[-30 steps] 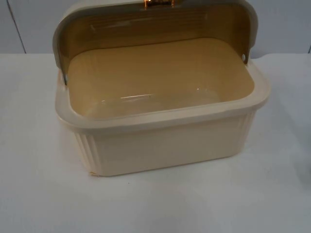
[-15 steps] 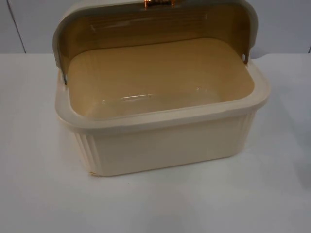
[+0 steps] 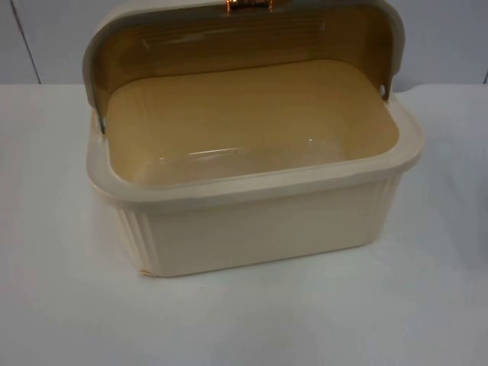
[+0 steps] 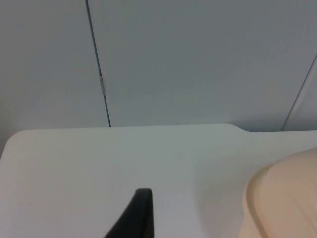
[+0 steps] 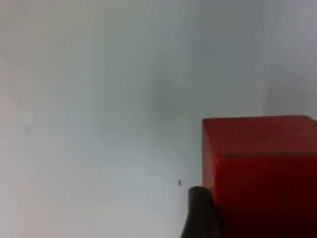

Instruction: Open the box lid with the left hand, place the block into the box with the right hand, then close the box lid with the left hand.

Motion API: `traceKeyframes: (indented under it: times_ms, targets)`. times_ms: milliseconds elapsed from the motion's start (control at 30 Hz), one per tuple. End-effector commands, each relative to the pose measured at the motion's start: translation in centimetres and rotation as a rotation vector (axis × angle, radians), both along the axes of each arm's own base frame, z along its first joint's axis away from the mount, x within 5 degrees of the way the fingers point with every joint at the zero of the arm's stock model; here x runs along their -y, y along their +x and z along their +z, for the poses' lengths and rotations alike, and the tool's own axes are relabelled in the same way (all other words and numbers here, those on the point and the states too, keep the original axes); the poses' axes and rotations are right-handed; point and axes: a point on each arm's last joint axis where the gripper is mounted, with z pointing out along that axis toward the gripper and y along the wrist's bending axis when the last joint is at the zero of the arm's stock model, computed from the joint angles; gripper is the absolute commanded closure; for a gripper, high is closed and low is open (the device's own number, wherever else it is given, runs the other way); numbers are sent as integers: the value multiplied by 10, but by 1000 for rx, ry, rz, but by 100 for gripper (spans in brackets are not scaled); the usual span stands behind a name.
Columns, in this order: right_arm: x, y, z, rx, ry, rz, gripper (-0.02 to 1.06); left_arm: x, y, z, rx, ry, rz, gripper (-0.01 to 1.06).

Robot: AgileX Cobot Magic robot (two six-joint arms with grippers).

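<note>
Right gripper [image 5: 200,215] was pictured hard against a red block [image 5: 262,168], which stood on the white table [image 3: 61,305] outside the box; whether the block was clamped or merely touched could not be told from the wrist view. Left gripper [image 4: 139,218] was held low over the table just beside the box's rounded edge, facing the grey partition wall [image 4: 198,59], and it was judged to be waiting; how wide it stood could not be told either.

Nothing was seen to shift in the top view over the last second: the cream plastic box [image 3: 252,187] was kept where it had been, and its hinged lid [image 3: 229,30] was left raised, a gold handle [image 3: 248,4] showing at its upper edge. The opening step was therefore judged complete, with the work now passed to the right arm.

No contents were seen in the box, its yellow floor lying bare. The block was yet to be carried over the rim and set inside, and the lid was yet to be lowered.
</note>
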Motion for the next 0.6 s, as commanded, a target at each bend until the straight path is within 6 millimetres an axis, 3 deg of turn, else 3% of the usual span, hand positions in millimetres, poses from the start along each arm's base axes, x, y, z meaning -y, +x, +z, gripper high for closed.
traceKeyframes:
  times_ms: [0, 67, 100, 133, 267, 300, 467, 567]
  targets:
    - [2, 4, 28, 70, -4, -1, 105, -1, -1, 1, 6, 2, 7, 0]
    - [2, 6, 48, 113, -3, -2, 105, -1, -1, 1, 6, 2, 7, 0]
    - [2, 9, 68, 155, -3, 9, 105, -1, -1, 1, 6, 2, 7, 0]
    - [2, 9, 68, 155, -3, 9, 105, -1, -1, 1, 6, 2, 7, 0]
    - [-1, 9, 117, 270, 24, 39, 105, -1, -1, 1, 7, -2, 7, 0]
    - [-1, 9, 117, 270, 24, 39, 105, -1, -1, 1, 7, -2, 7, 0]
    - [-20, 2, 162, 380, 193, 147, 105, -1, -1, 1, 7, -2, 7, 0]
    - [-34, -2, 173, 414, 217, 226, 105, -1, -1, 1, 7, -2, 7, 0]
